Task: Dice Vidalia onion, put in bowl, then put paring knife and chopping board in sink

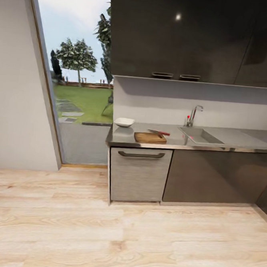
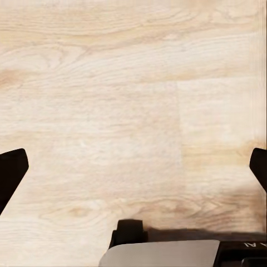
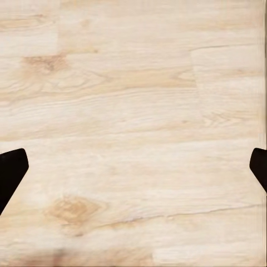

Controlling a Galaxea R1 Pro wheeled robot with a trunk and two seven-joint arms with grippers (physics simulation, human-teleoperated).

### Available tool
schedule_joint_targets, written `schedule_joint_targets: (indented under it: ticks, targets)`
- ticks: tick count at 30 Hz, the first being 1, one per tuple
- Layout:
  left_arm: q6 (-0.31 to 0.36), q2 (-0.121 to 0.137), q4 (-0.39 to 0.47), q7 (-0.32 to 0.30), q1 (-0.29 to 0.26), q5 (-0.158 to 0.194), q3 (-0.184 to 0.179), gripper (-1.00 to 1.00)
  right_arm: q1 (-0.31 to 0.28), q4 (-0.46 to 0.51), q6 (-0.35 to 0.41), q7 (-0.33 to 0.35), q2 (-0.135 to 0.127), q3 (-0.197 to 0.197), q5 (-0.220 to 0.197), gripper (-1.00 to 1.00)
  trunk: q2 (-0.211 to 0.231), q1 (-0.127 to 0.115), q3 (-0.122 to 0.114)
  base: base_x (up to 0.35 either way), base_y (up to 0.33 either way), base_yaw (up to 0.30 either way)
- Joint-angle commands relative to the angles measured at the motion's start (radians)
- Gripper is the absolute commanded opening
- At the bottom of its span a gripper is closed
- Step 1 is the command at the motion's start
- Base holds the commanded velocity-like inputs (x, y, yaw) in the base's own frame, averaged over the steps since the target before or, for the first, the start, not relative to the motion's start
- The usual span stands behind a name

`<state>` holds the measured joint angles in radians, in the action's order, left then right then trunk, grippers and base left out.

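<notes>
Both grippers hang over bare plank floor: left gripper with its dark fingertips spread to the frame edges, nothing between them; right gripper likewise spread wide and empty. Wood floor runs from the robot up to the cabinet fronts, so the robot stands well apart from the work area. Next out, grey drawer front with dark bar handle under the countertop. On the countertop's near edge lies the chopping board; paring knife, red handle, sits at the board's far edge, touching or overlapping it, cannot tell which. Bowl behind and toward the window end, just beside the board. Sink on the other side of the board, faucet behind it. Onion not discernible inside the basin from this angle. Farthest: dark upper cabinets, window with lawn and trees. Judgement: approach not yet made, task at its start. Risks: base driven in too close could strike the cabinet front; reaching into the basin blind could clip the faucet; an arm swung past the board could knock the knife off the edge.
</notes>
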<state>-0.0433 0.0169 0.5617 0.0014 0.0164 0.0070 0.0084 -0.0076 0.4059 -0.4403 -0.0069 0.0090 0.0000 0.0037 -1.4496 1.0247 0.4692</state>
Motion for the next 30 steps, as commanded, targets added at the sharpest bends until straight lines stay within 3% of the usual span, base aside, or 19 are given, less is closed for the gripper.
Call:
schedule_joint_targets:
  ticks: [1, 30]
  targets:
    - [-0.001, 0.0, 0.001, 0.0, 0.0, 0.001, 0.001, 1.0, -0.001, -0.001, -0.003, -0.001, 0.0, 0.0, 0.0, 1.0, 0.0, 0.0, 0.001, 0.178, -0.292, 0.005]
    - [-0.001, -0.002, 0.001, 0.0, 0.0, 0.001, 0.001, 1.0, -0.001, -0.001, -0.003, -0.001, 0.0, 0.002, 0.001, 1.0, 0.0, 0.0, 0.001, 0.151, -0.31, 0.0]
